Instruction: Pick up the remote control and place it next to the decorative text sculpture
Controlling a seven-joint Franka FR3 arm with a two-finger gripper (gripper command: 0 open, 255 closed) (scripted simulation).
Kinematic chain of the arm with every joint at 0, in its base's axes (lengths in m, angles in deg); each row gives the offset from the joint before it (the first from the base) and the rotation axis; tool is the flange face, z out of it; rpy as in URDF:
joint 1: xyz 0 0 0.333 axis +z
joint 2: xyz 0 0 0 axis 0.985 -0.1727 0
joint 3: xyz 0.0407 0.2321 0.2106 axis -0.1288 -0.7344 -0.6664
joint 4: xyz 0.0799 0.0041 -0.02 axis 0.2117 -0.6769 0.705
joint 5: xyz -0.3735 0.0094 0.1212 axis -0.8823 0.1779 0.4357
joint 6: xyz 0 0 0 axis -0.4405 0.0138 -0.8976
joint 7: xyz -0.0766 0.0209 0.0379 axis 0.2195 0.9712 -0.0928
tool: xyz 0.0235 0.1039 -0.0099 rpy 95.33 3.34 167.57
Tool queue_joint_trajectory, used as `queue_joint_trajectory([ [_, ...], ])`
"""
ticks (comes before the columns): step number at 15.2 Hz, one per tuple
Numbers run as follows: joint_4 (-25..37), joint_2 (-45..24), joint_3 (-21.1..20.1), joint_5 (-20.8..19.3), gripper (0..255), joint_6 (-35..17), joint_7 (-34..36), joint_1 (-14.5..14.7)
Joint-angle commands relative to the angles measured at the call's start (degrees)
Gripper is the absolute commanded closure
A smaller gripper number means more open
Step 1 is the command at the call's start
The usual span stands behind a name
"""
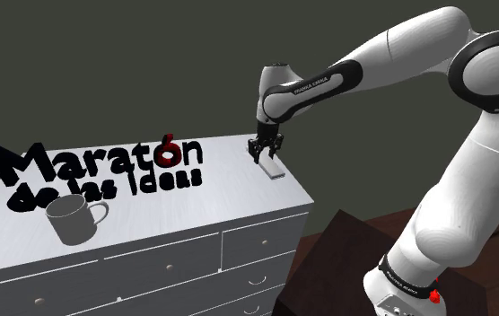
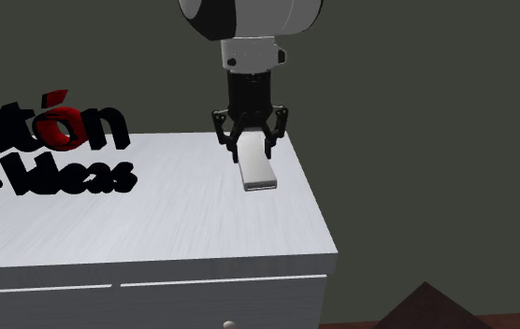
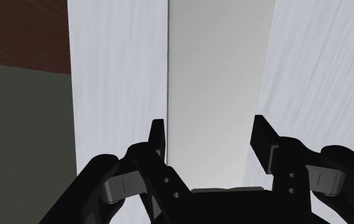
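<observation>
The gripper (image 1: 266, 154) (image 2: 251, 145) (image 3: 207, 130) is reaching straight down onto the top of a white dresser (image 1: 149, 211) (image 2: 155, 215) (image 3: 118, 76), near one of its end edges, and its jaws are clasping the remote (image 1: 273, 168) (image 2: 258, 173) (image 3: 214, 76). The remote is a plain pale grey slab and is lying flat on the dresser top. In the wrist view one black finger (image 3: 158, 133) is pressing against each of its long sides. The jaws are gripping it close to one end, so most of its length is sticking out beyond them. Its long axis is running crosswise to the line between the two fingers. In the second exterior view its free end is pointing away from the jaws toward the dresser's front edge. The black and red text sculpture (image 1: 95, 166) (image 2: 62, 140) is standing well apart from the jaws, far along the dresser top. A grey mug (image 1: 70, 220) is sitting in front of the lettering, farther still from the jaws.
</observation>
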Motion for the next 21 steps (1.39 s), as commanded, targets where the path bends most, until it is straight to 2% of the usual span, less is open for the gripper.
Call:
queue_joint_trajectory([
  [1,1.07,0.78,0.0,0.04,255,1.84,-0.06,0.0],
  [21,11.73,5.19,-0.02,0.28,255,16.92,-0.43,0.02],
])
